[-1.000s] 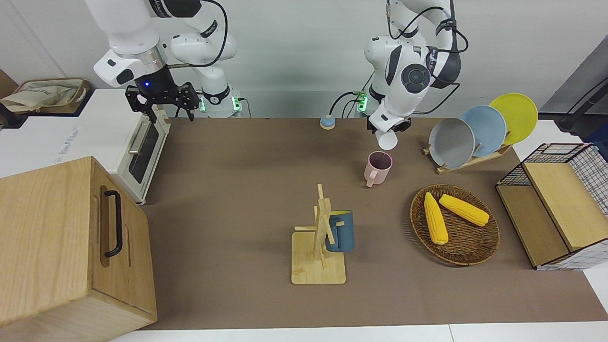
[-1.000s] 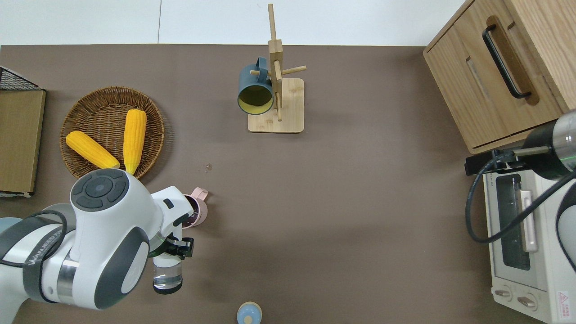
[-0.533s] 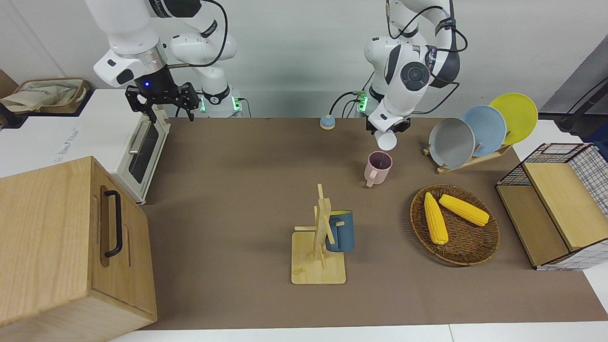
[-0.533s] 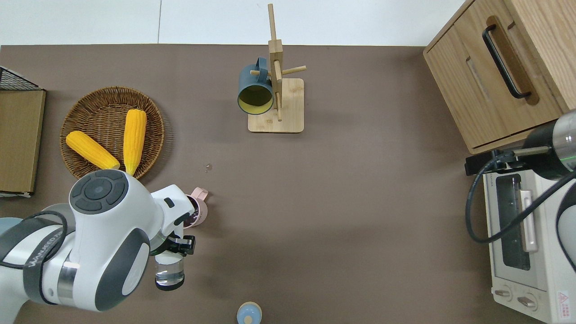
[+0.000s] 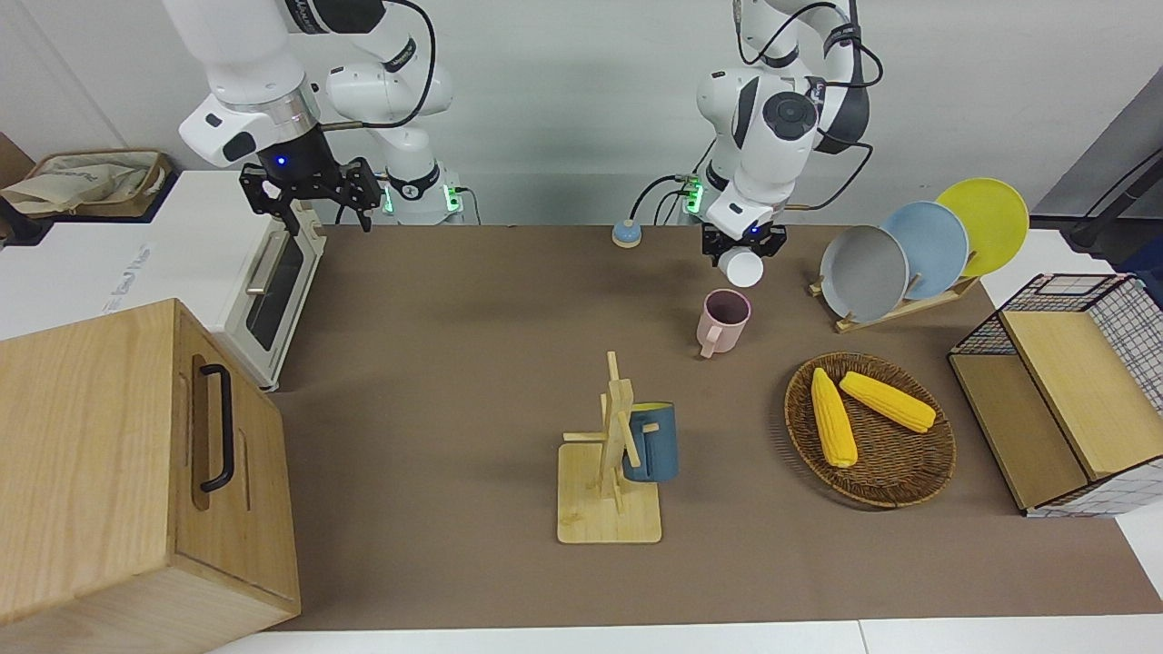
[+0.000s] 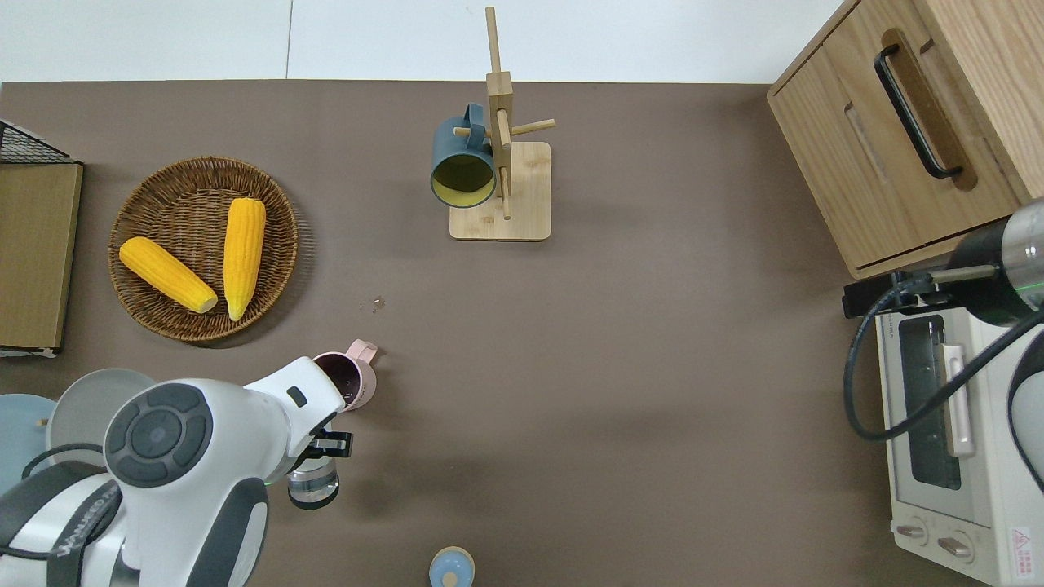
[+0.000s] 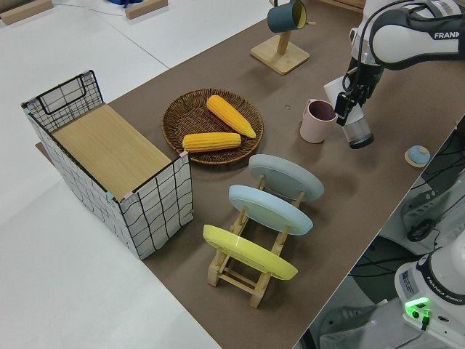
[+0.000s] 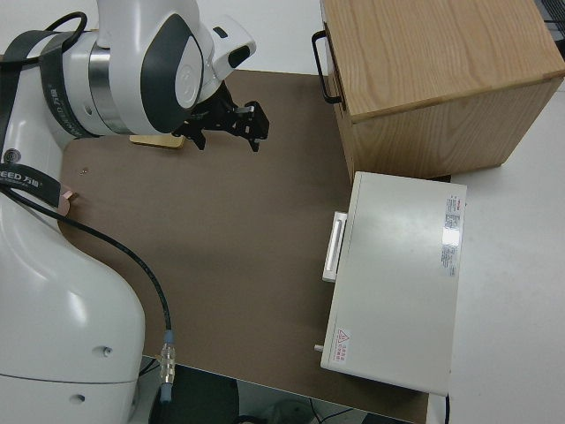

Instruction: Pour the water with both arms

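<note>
One clear cup [image 6: 312, 487], pinched in the left claw [image 6: 320, 463], hangs at six o'clock of the pink mug [image 6: 347, 383]; right arm parked, claw [image 5: 309, 195] spread.

The table cover [image 5: 454, 300] was plain brown. A pink mug [image 5: 723, 321] stood on it, dark inside, perhaps purplish. The corn cobs [image 5: 833, 417] were bright yellow in a dark brown woven basket [image 5: 899, 481]. Grey, pale blue and yellow plates [image 5: 922, 247] sat in a light wooden rack. A navy mug [image 6: 462, 163], yellow inside, hung on a pale bamboo stand [image 5: 609, 509]. The storage box [image 7: 156, 207] was white with a black grid.
</note>
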Motion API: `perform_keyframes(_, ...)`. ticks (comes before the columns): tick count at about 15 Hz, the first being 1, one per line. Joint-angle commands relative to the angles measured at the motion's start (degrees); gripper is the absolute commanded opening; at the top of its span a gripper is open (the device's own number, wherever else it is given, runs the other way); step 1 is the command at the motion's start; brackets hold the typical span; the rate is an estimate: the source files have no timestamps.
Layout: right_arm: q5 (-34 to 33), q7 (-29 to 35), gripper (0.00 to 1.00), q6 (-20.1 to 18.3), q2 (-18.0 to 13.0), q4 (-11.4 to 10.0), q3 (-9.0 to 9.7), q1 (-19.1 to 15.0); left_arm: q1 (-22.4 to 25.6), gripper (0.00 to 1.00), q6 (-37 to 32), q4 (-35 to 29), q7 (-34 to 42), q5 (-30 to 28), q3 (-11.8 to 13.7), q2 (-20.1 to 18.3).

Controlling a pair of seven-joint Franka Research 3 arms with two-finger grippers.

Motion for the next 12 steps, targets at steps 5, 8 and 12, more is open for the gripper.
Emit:
perform_keyframes(5, 0.8, -1.0, 0.994, 0.0, -0.4, 0.0, -0.1, 0.0, -0.3, 0.01, 8.7, -9.5, -1.2, -2.0, 0.8, -10.3)
perform_keyframes(8, 0.8, -1.0, 0.994, 0.0, -0.4, 0.0, -0.1, 0.0, 3.1, 0.01, 10.8, -8.8, -1.1, -1.8, 0.9, -10.4)
perform_keyframes(12, 0.8, -1.0, 0.994, 0.0, -0.4, 0.0, -0.1, 0.0, 8.1, 0.01, 12.0, -3.6, -0.3, -1.3, 0.8, -9.2)
